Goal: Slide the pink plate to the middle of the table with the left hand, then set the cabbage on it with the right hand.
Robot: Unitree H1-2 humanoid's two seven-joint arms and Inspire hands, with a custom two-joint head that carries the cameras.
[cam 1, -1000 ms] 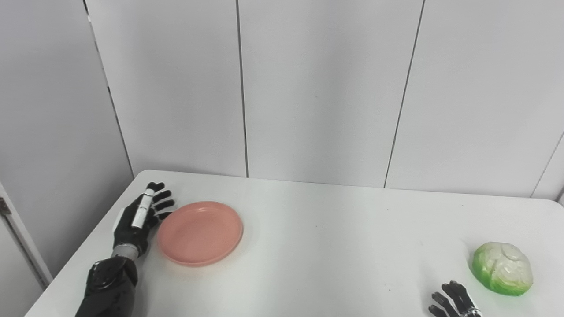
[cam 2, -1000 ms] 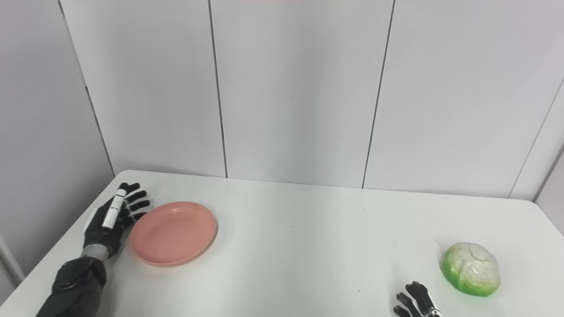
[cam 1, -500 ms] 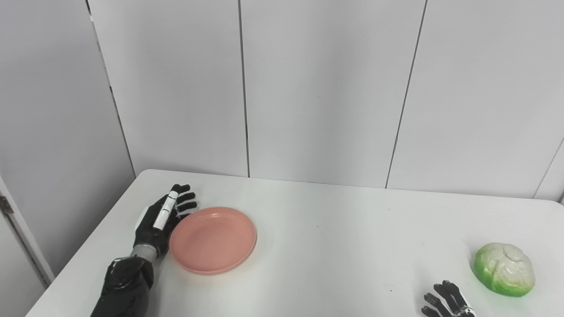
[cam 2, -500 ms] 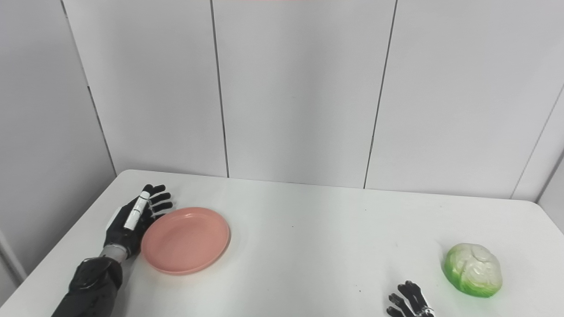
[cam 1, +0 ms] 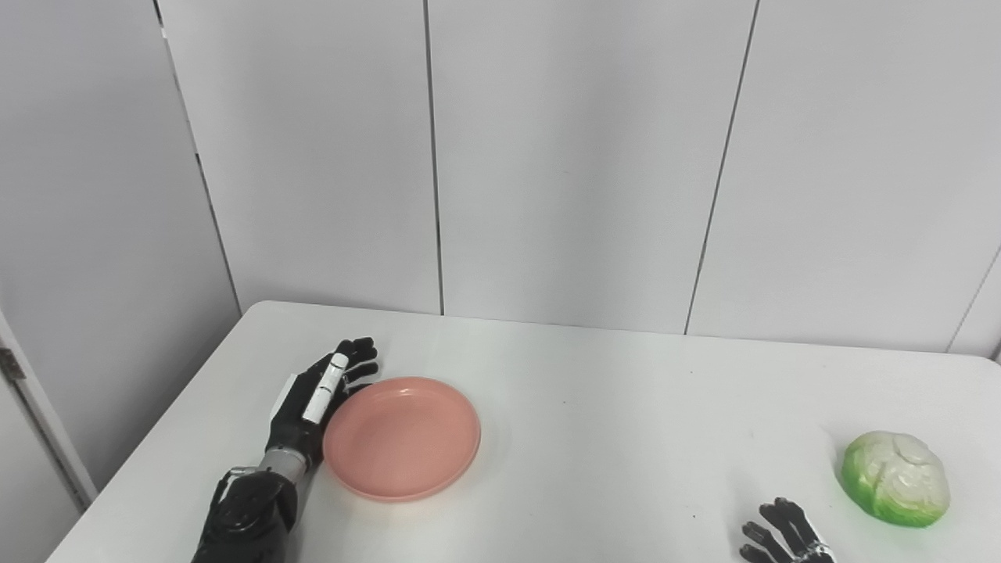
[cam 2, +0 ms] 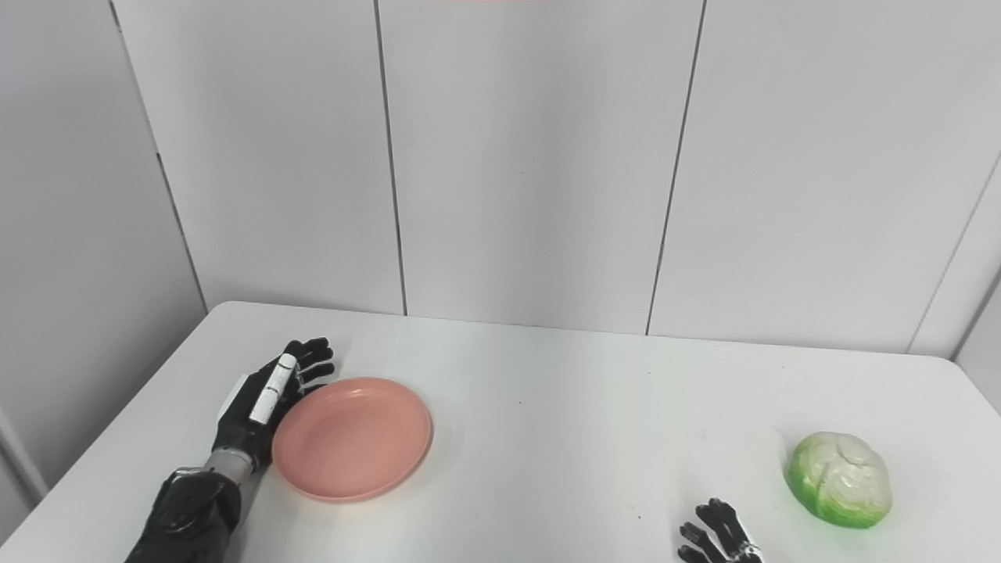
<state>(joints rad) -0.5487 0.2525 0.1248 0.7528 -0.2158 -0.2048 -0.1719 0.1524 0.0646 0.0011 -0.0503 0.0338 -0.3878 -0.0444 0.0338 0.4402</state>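
Pink plate [cam 1: 401,438] holds nothing; cabbage [cam 1: 895,478] sits well apart.

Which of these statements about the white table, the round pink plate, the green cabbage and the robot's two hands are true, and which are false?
1. The left hand rests flat against the left rim of the round pink plate. True.
2. The green and white cabbage lies on the plate. False: it sits on the white table near the right edge, far from the plate.
3. The right hand grips the cabbage. False: its fingers are spread, empty, at the picture's bottom edge, apart from the cabbage.
4. The plate is empty. True.
5. The plate sits at the right of the table. False: it is left of the middle.
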